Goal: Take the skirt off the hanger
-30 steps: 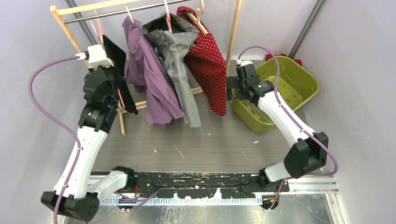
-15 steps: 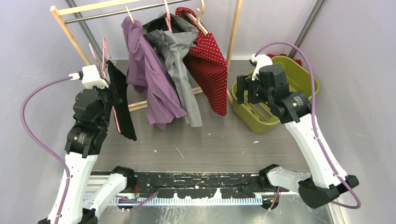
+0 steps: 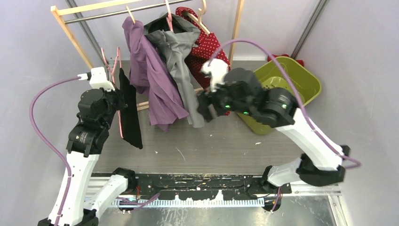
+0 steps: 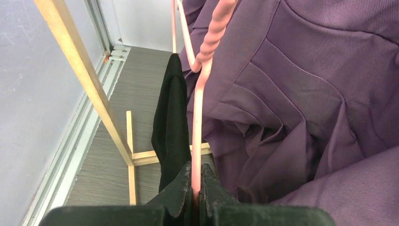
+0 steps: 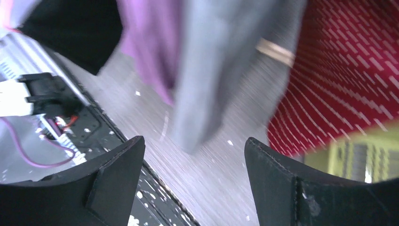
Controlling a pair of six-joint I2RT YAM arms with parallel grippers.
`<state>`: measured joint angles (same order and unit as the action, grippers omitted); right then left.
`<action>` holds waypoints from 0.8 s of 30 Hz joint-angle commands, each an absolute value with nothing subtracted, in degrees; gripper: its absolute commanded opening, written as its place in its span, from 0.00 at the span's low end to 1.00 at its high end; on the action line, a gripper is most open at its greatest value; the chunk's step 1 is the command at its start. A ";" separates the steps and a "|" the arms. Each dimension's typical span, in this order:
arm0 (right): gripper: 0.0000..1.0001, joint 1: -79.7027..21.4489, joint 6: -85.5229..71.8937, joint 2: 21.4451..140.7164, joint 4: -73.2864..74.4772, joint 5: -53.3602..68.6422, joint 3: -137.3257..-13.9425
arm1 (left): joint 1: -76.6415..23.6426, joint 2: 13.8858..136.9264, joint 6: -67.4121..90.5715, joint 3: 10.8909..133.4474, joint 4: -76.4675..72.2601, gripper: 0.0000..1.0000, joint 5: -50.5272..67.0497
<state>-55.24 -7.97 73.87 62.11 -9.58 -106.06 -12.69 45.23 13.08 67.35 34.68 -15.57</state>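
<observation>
The left gripper (image 4: 196,188) is pinching the pink hanger (image 4: 199,99) tight, and the black skirt (image 4: 171,117) is hanging on it just beyond the fingers, so I'd say nothing is off yet. The right gripper (image 5: 194,160) is gaping wide and empty, well apart from the skirt. A purple garment (image 4: 291,94) is crowding against the hanger, and a grey garment (image 5: 211,70) is dangling ahead of the right jaws.

Four garments hang across the upper middle of the top view: one black skirt (image 3: 129,113), one purple garment (image 3: 150,75), one grey garment (image 3: 176,52) and one red dotted garment (image 3: 207,40).

There are four hangers:
- one pink hanger (image 4: 197,117)
- a second pink hanger (image 3: 167,8)
- one wooden hanger (image 3: 129,13)
- another wooden hanger (image 3: 201,20)

There is one wooden rack (image 3: 236,28) and one green bin (image 3: 256,123). Two arms show, the left arm (image 3: 80,165) and the right arm (image 3: 306,136). There are two purple cables, the left cable (image 3: 40,113) and the right cable (image 3: 263,47).
</observation>
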 commanded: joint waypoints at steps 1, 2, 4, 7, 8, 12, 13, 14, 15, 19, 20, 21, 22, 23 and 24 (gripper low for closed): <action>0.82 -66.53 -5.04 85.55 62.33 -13.58 -120.61 | -12.77 44.34 13.10 71.17 32.57 0.00 -13.83; 0.82 -68.74 -4.89 89.22 62.26 -13.13 -124.61 | -12.83 44.30 13.15 71.58 32.91 0.00 -13.73; 0.82 -72.69 -3.66 93.35 60.97 -11.58 -128.34 | -12.81 44.15 13.35 72.15 33.52 0.00 -13.55; 0.84 -78.34 -0.67 99.18 60.68 -11.29 -133.55 | -12.83 43.66 13.79 72.74 34.03 0.00 -13.30; 0.85 -79.34 -0.35 100.78 60.52 -10.77 -134.63 | -12.80 43.49 14.00 72.89 34.15 0.00 -13.21; 0.85 -80.07 -2.54 103.80 55.41 -8.07 -130.50 | -12.83 43.11 15.15 73.57 34.53 0.00 -12.51; 0.85 -80.09 -2.67 103.88 53.45 -7.68 -128.45 | -12.81 43.07 15.46 73.73 34.66 0.00 -12.28; 0.85 -80.09 -3.03 103.95 51.41 -7.54 -126.75 | -12.81 43.07 15.75 73.94 34.85 0.00 -12.04; 0.85 -80.10 -3.28 103.93 49.56 -7.62 -125.54 | -12.83 42.98 15.95 74.12 35.02 0.00 -11.85; 0.85 -80.11 -1.90 101.86 40.00 -8.76 -117.76 | -12.83 42.72 16.79 74.47 35.24 0.00 -11.40; 0.85 -80.10 -0.74 101.06 36.61 -9.19 -114.88 | -12.83 42.76 17.10 74.72 35.47 0.00 -11.15; 0.86 -80.08 0.03 100.41 33.31 -9.52 -112.19 | -12.76 42.80 17.40 75.08 35.69 0.00 -10.93; 0.86 -80.09 1.09 99.91 30.13 -9.57 -109.50 | -12.81 42.85 17.67 75.40 35.82 0.00 -10.65; 0.86 -80.09 1.65 99.85 27.33 -9.58 -107.46 | -12.83 42.89 18.00 75.63 36.05 0.00 -10.43; 0.86 -80.08 1.74 99.95 25.21 -9.73 -106.01 | -12.83 42.89 18.16 75.89 36.16 0.00 -10.30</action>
<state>-80.03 -1.39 103.37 41.12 -8.84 -111.46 -12.69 43.75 16.58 72.05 38.79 -11.92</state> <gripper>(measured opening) 0.860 0.033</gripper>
